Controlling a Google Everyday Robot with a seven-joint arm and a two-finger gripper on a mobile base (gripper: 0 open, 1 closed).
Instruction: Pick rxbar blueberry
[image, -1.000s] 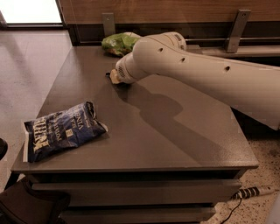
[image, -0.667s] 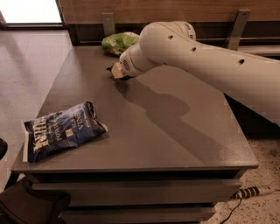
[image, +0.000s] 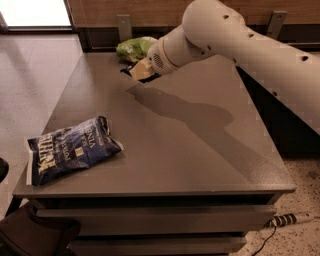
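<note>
I have the gripper (image: 142, 70) at the far end of the table (image: 210, 165), low over the surface and just in front of the green chip bag (image: 131, 47). The white arm (image: 250, 42) comes in from the right of my view and crosses the back right corner of the table, and its wrist hides most of the tool. Only a tan tip pokes out from under the wrist. The gripper is closed and has the snack bar clamped.

The snack bar (image: 128, 73) shows as a small dark flat shape up off the tabletop. It is right at the gripper tip, partly under it, and just on the near side of the green bag. The tip and bar are touching.

The blue chip bag (image: 70, 150) lies flat by the near left corner of the table, well apart from the gripper and the bar, with its white lettering facing up. The arm's shadow runs across the middle of the table. A white power strip (image: 291, 219) lies on the speckled floor at the lower right, beside the table base
</note>
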